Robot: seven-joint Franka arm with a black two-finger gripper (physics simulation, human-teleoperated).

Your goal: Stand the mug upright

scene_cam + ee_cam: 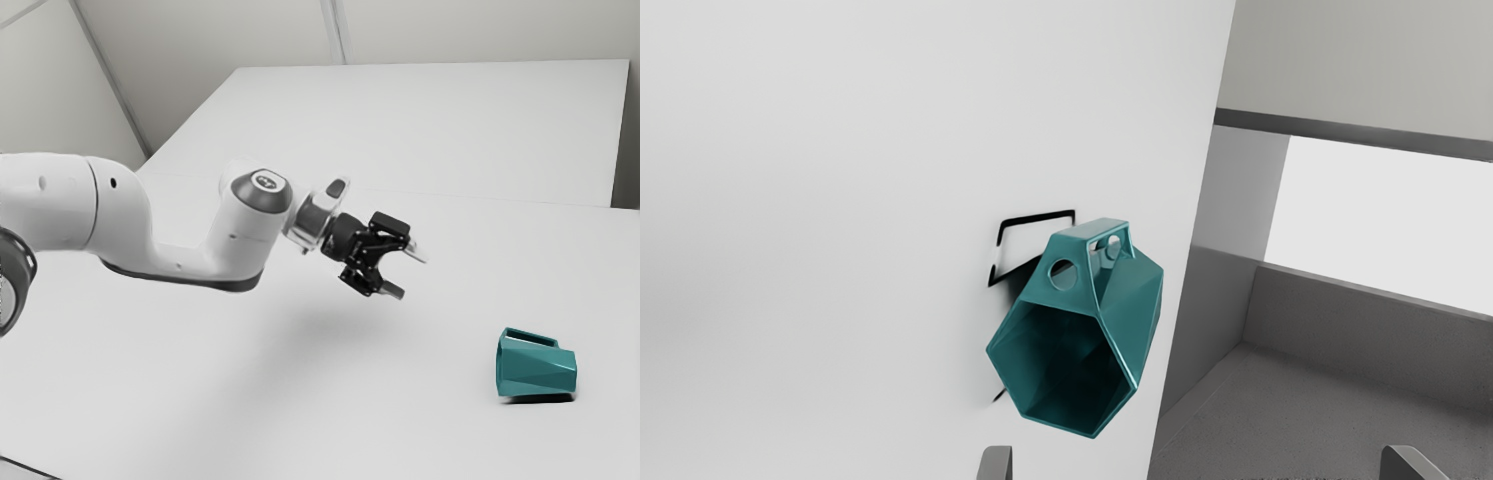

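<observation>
We have our arm [235, 235] coming in from the exterior view's left, and what a bent shape we hold here: the pale upper part [50, 200] runs in nearly level, the link after it dips and then runs toward the right, and the next section climbs to a rounded joint with a dark grey cap [262, 191]. From there our hand slants down toward the exterior view's right, through the silvery wrist piece [318, 217] and into the black pincer [409, 274], tipped at an angle rather than pointing straight down. We're up in the air with it, above the pale counter [200, 370], with a soft shadow spread on the surface below us. And the pincer is wide open, folks, its two fingers [998, 465] standing well apart, nothing gripped, nothing touched! Out to the right and nearer the exterior camera than our pincer, there's the teal mug [538, 370], lying on its side on the counter, well apart from our fingertips. Its mouth [1066, 367] is turned toward our hand, so from the wrist we look right into its dark, six-sided hollow, and its base points away to the exterior view's right. The handle [1073, 267] rises along the top of the body, a round hole in its mouth-side face, and beyond the mug from our hand we catch the counter's straight edge.
</observation>
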